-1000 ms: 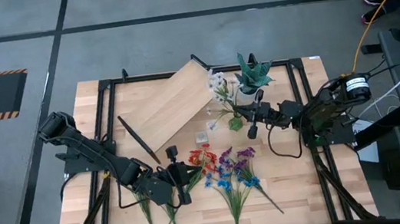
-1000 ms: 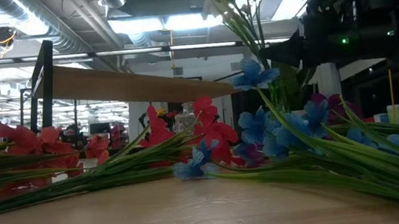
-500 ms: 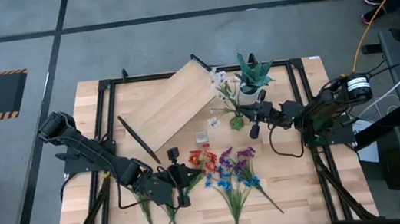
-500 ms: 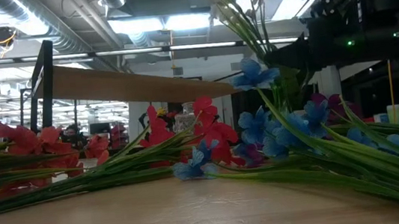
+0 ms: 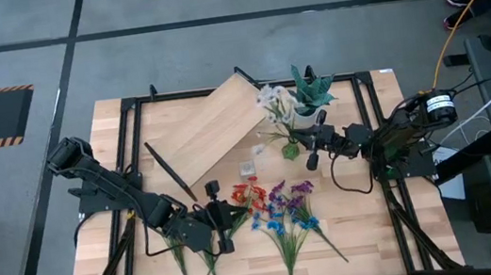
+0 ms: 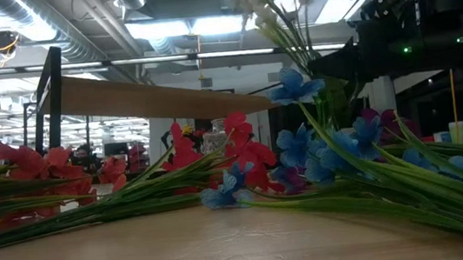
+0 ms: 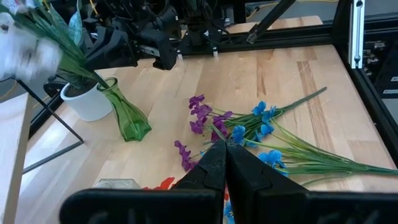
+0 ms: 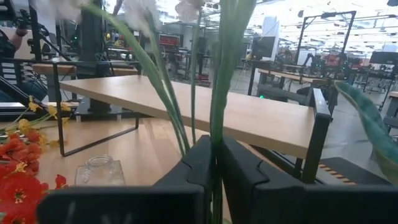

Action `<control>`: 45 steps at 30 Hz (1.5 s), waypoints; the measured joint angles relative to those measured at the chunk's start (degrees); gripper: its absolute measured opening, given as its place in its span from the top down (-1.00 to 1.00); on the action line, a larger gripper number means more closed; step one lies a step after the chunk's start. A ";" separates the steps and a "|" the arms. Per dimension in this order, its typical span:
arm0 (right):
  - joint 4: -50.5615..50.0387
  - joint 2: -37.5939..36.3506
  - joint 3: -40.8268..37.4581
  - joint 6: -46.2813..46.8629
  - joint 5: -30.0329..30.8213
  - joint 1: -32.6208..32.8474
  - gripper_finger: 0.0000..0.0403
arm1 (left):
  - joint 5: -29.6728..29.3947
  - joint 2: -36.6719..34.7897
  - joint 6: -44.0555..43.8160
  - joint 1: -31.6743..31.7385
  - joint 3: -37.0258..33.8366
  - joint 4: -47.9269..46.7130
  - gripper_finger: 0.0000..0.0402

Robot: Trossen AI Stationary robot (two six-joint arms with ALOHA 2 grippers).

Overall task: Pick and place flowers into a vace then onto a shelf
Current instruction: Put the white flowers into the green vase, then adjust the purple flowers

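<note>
While the white flowers (image 5: 271, 102) stand in the green vase (image 5: 290, 149), the right gripper (image 5: 312, 152) pinches their stems, steadying them.
Left gripper (image 5: 223, 238), fingers together and empty, waits over the loose flowers (image 5: 279, 211); the shelf (image 5: 206, 128) stands behind.

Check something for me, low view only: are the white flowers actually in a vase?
Observer: Yes. The left wrist view shows the white flowers with their stems standing in a green glass vase.
Operator: Right gripper holding them?
Observer: Yes, the right gripper is shut on the stems, above the vase mouth.
Operator: Left arm?
Observer: The left gripper is shut, hovering over the loose purple and blue flowers, with nothing seen between its fingers.
</note>
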 joint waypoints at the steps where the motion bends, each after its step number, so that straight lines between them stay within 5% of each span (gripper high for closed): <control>1: 0.00 0.00 0.00 -0.02 0.00 0.00 0.78 | 0.00 0.00 0.00 0.00 0.00 0.00 0.98; 16: -1.00 -1.06 -0.43 -0.54 0.02 0.04 0.35 | 0.41 0.01 -0.18 0.00 0.00 -0.02 0.98; 39: -1.89 -14.02 -5.59 -1.53 0.05 7.37 0.33 | 0.42 0.01 0.46 -0.02 0.00 -0.04 0.98; 45: -13.18 -17.11 -0.75 -4.98 1.90 11.52 0.34 | 0.24 0.01 0.48 -0.02 0.00 -0.07 0.98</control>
